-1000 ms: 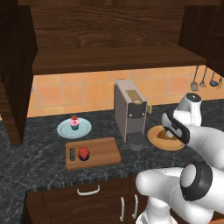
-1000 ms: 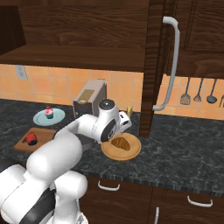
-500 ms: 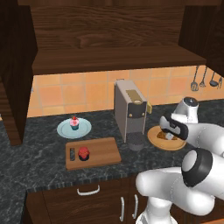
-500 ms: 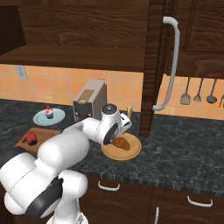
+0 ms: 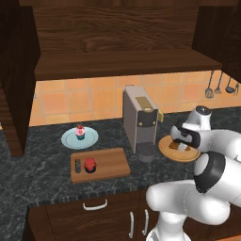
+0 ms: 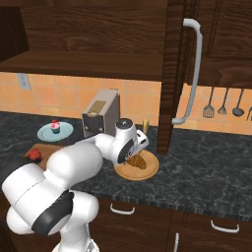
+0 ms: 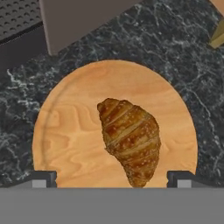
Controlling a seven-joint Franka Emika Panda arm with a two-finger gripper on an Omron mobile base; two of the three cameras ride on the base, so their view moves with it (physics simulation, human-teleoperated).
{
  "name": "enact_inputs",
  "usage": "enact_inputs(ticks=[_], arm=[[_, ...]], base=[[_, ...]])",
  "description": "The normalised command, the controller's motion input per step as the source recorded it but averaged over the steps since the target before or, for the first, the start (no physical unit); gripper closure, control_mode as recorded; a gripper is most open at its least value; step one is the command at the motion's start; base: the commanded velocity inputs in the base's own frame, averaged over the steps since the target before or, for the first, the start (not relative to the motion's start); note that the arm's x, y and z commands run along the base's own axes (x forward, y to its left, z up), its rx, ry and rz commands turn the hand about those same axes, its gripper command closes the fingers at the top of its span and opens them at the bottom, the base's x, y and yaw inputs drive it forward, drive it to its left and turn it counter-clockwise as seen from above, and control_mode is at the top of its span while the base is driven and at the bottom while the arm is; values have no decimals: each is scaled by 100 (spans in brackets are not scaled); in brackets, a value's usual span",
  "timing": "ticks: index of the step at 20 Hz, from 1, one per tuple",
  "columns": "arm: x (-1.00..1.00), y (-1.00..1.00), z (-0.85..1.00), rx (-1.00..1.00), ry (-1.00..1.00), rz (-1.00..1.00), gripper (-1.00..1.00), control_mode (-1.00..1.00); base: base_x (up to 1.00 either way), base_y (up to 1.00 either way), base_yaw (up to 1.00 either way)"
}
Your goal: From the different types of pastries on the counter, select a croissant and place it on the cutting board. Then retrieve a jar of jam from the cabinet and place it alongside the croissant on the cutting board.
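Note:
The golden-brown croissant [image 7: 131, 138] lies on a round tan wooden plate [image 7: 70, 131] to the right of the coffee machine. My gripper [image 7: 113, 179] hangs open just above it, one fingertip [image 7: 43, 178] on each side of the pastry and neither touching it. From the right base view the croissant [image 6: 139, 162] shows under the hand [image 6: 132, 155]. The cutting board [image 5: 106, 162] lies at the counter's front left, and a red-topped cupcake stands on it. Behind the board, the pink cupcake [image 5: 80, 132] sits on a blue plate.
A grey coffee machine [image 5: 140, 120] stands right beside the round plate [image 5: 164, 147]. An open cabinet door with a long silver handle [image 6: 192, 74] hangs just right of the hand. Utensils [image 6: 224, 106] hang on the tiled wall. The cabinet shelf [image 5: 122, 63] runs overhead.
The hand has come down closer over the round plate and the croissant. The board and both cupcakes have not moved.

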Motion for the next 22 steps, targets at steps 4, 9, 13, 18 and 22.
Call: enact_inputs(ticks=[4,9,13,18,22], arm=[[0,3,-21,0,5,0,-100,-100],[49,0,0,0,5,0,-100,-100],[19,0,-1,0,4,0,-100,-100],[0,-11,-22,0,3,0,-100,-100],[0,-1,-28,0,2,1,-100,-100]], base=[[0,0,0],[0,0,0],[0,0,0],[0,0,0],[0,0,0]])
